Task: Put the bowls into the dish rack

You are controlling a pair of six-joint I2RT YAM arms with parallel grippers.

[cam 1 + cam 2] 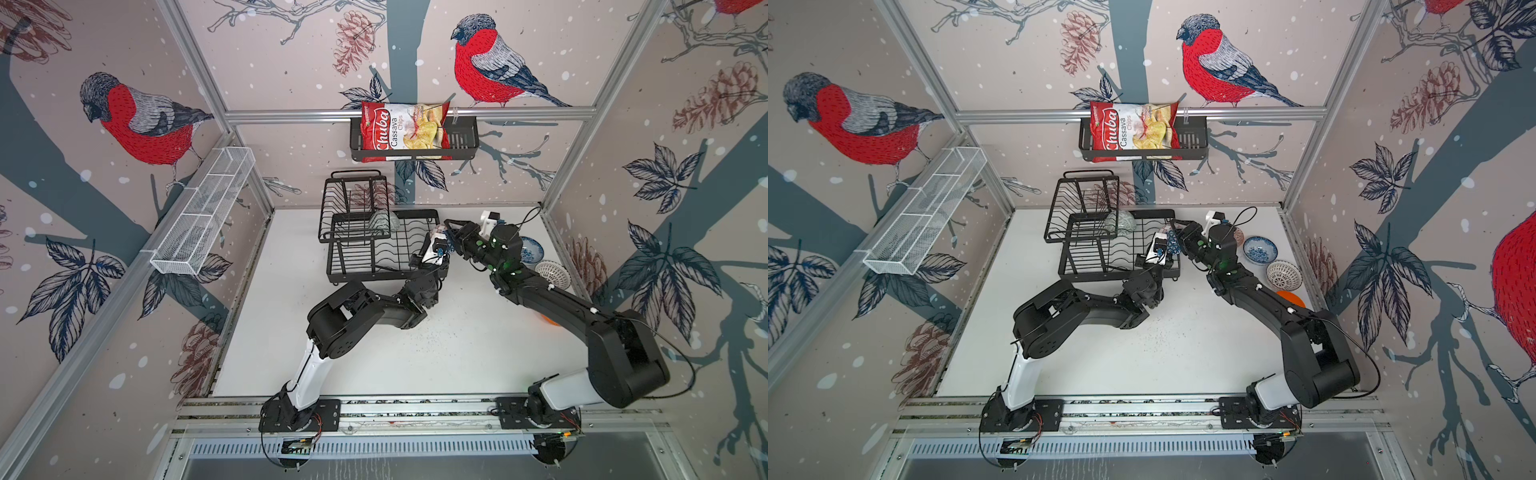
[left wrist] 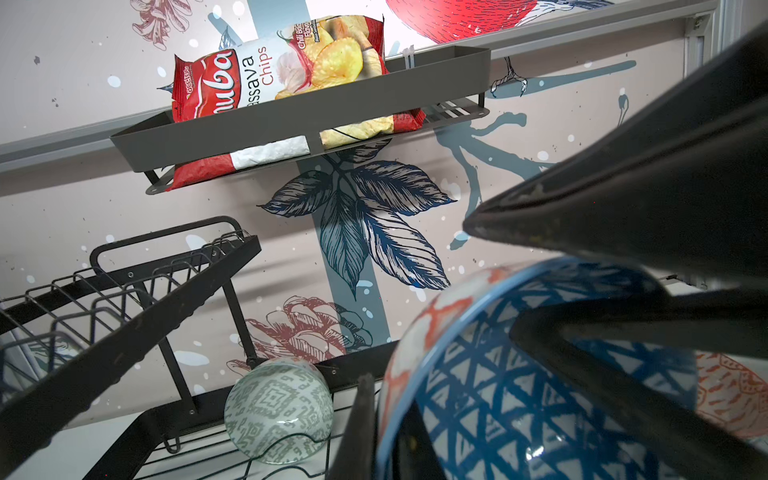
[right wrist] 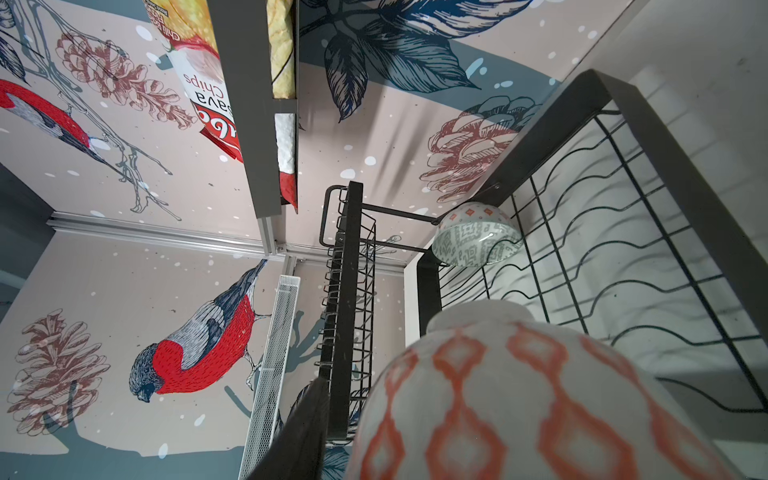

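Bright, even light from above; soft shadows.
Both top views bulge at the edges; dish rack [image 3: 665,162] wires cast wavy shadows on the white desk [image 3: 706,104]; the grey-green bowl [image 2: 278,411] glints; the dark blue bowl's salmon-orange outside [image 3: 519,407] by the lens is blurred.

The rack [image 2: 124,336] is finished in black wire. The grey-green bowl [image 2: 278,409] is printed with a geometric maze. The dark blue bowl [image 2: 478,395] is crossed with pale triangles inside and chained with orange diamonds on white outside. The floral bowl [image 1: 1260,249] is painted blue and white, the lattice bowl [image 1: 1283,275] white, the orange bowl [image 1: 1293,299] plain. The bag [image 1: 386,133] is printed red.
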